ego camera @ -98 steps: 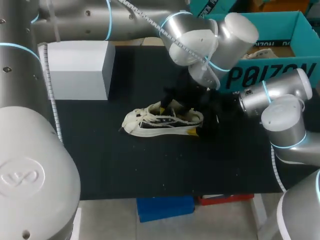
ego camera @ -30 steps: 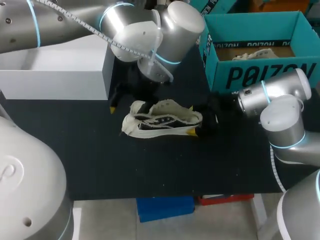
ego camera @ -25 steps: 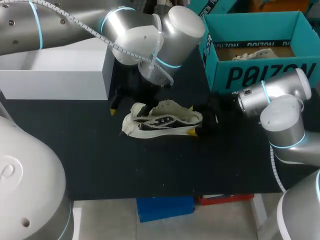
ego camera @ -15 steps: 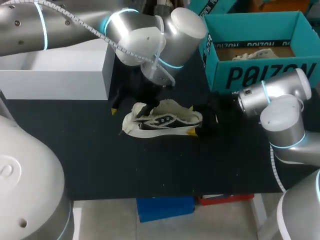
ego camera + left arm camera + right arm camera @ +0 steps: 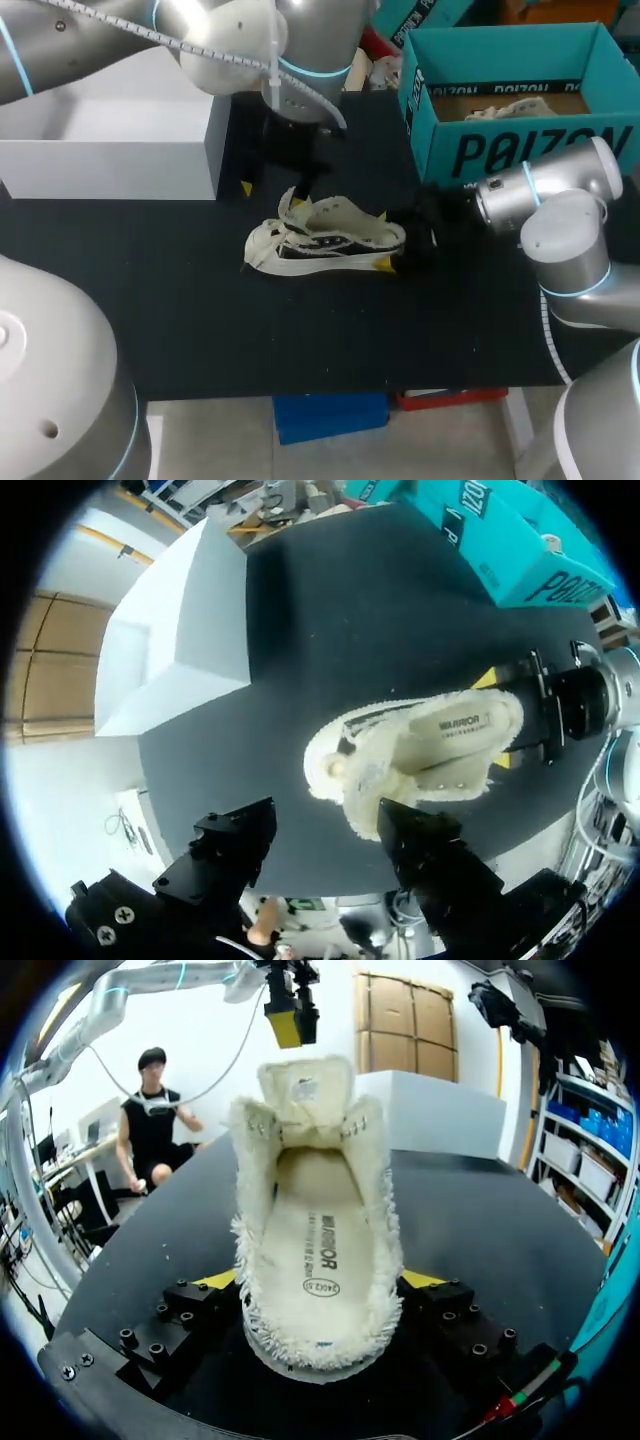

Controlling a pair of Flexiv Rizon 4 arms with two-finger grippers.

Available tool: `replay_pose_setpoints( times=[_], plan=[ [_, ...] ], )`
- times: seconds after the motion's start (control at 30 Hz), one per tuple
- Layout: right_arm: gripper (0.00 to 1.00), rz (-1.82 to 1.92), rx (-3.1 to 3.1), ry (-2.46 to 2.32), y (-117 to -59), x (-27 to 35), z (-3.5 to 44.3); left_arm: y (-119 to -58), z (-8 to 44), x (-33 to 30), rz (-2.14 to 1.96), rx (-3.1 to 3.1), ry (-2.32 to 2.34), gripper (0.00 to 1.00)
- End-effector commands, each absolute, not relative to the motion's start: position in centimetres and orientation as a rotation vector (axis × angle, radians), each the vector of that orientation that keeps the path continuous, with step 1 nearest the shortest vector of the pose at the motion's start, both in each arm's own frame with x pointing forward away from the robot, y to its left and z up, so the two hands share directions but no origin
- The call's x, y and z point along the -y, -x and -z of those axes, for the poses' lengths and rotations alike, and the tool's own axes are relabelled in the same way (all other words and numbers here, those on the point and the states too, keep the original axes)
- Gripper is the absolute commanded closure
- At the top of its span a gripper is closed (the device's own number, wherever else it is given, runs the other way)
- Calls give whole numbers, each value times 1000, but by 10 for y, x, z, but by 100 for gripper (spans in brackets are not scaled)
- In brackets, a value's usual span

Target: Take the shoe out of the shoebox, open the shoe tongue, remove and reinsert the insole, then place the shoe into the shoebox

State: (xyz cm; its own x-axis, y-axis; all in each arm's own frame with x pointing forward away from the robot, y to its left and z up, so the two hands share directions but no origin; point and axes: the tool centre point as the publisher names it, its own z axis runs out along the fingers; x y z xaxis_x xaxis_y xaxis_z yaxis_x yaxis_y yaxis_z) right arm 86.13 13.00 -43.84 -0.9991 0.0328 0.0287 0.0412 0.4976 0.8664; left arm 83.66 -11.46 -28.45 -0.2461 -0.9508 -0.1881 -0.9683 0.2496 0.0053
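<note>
The shoe [image 5: 330, 238] stands on the black counter [image 5: 300, 340], out of the shoebox [image 5: 520, 150], with its opening facing up. In the head view its long axis runs across the counter, side to side. The toe points toward my left and the heel toward my right, near the shoebox's front wall. The tongue [image 5: 297, 207] is pulled up and stands at the toe end of the opening.

The right hand [image 5: 403, 246] grips the heel. In the right wrist view its two yellow tips press the fuzzy collar from both sides [image 5: 318, 1285], so the shoe [image 5: 315, 1220] stretches straight away from that hand, heel nearest and toe farthest. The insole [image 5: 320, 1250] lies flat inside, in plain sight down the length of the shoe, and the tongue [image 5: 305, 1085] rises at the far end.

The left hand [image 5: 272, 195] hangs over the toe end, open, with fingers spread wide. One yellow tip is just beside the raised tongue, and whether it touches cannot be told. The other tip is out over bare counter on the far side of the shoe. In the left wrist view the shoe [image 5: 420, 755] lies ahead of this hand [image 5: 325, 830] and a little to one side, not between the fingers. It holds nothing.

A white box [image 5: 120, 140] sits on the far left part of the counter, apart from the shoe. A second pale shoe [image 5: 510, 108] lies inside the shoebox.
</note>
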Motion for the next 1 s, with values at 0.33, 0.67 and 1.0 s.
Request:
replay_pose_setpoints(
  times=[0.33,0.67,1.0],
  plan=[
    [100,1568,2712,70,-862,-131,442,-839,303,140,200,-3120,537,100],
    [100,1568,2712,70,-862,-131,442,-839,303,140,200,-3120,537,100],
    [100,1568,2712,70,-862,-131,442,-849,298,164,196,-3489,-250,100]
  ],
)
